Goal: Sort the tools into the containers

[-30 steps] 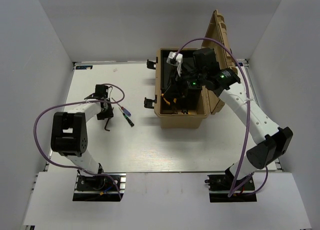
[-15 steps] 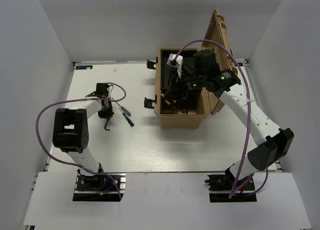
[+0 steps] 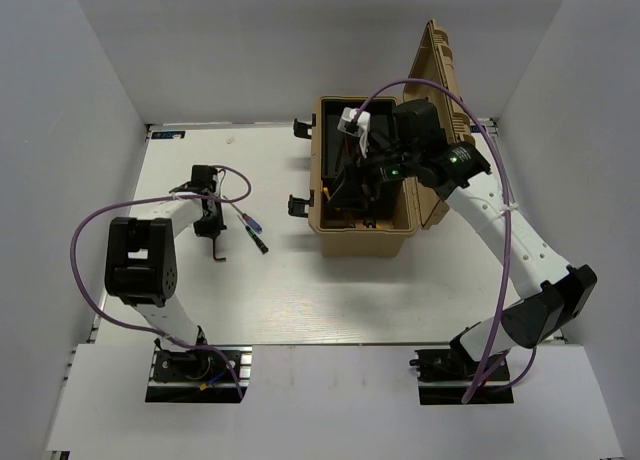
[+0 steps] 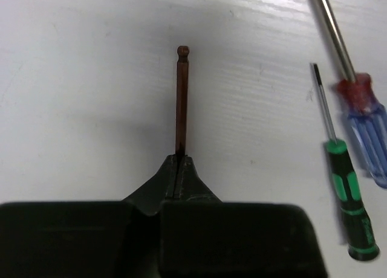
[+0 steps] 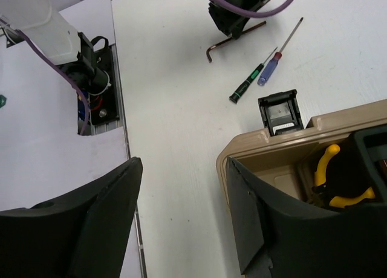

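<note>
Top external view: large tan plastic toolbox (image 3: 365, 242) is seen with its ribbed lid raised. Right gripper (image 5: 181, 193) is held over it, jaws spread wide, nothing gripped. Yellow-and-black-handled pliers (image 5: 326, 160) are already stowed inside the toolbox. Left of the toolbox, left gripper (image 4: 179, 163) is clamped tight on thin dark L-shaped hex key (image 4: 181, 103). Slim blue-handled screwdriver (image 4: 369, 145) and green-handled screwdriver (image 4: 347, 193) are left unsorted, also left of the toolbox. Progress is judged as some tools in, three to go.
</note>
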